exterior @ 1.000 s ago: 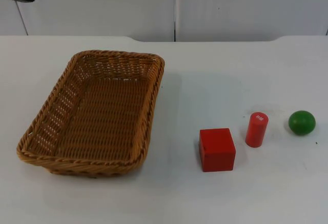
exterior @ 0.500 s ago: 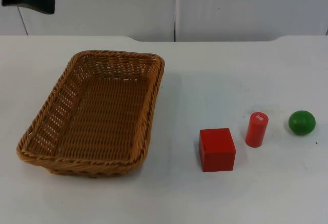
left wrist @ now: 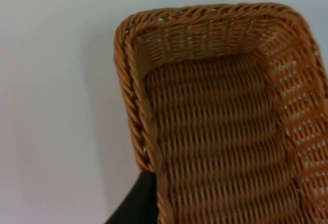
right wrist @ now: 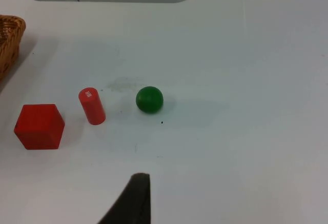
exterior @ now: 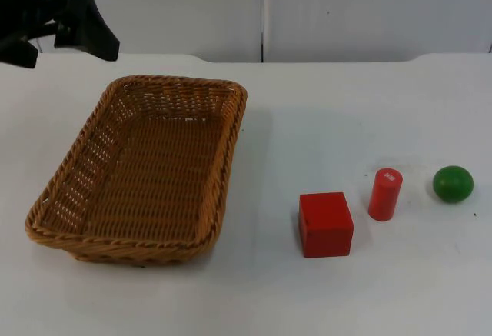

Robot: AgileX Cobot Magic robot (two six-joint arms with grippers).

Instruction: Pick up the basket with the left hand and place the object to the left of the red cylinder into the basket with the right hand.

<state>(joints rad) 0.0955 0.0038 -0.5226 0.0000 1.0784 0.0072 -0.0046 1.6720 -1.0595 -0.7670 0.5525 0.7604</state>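
Top view first. The left gripper (exterior: pixel 58 24) hangs up at about 10 o'clock of the table (exterior: pixel 307 98), just past the far corner of the wicker basket (exterior: pixel 138 168), above it and not touching. Whether it's open or closed can't be told from here. The basket sits flat on the table, nothing in it. Over at roughly 4 o'clock of the table stands the red cylinder (exterior: pixel 385 194), upright. The red cube (exterior: pixel 326 224) sits near it at its 8 to 9 o'clock, so that's the piece that has to go in. The green ball (exterior: pixel 452 183) is at the cylinder's 3 o'clock and is not wanted.

Left wrist view: it looks down onto the basket's far rim (left wrist: pixel 134 101) and weave, with the long side rim close to the black fingertip. Open or closed, no way to tell here either.

Right wrist view: the right gripper (right wrist: pixel 130 201) waits well back from the cube (right wrist: pixel 39 126), cylinder (right wrist: pixel 91 105) and ball (right wrist: pixel 149 99). Its state can't be read.

Advice for the step in hand, which looks like the reach for the basket: come down straddling one rim wall, one jaw inside and one outside, rather than poking the corner braid. A bite mid-way along the short far rim should keep the basket from swinging. Lift level and slow, because a one-sided grip on wicker will probably tip it. The right arm is best kept parked until the basket is up.
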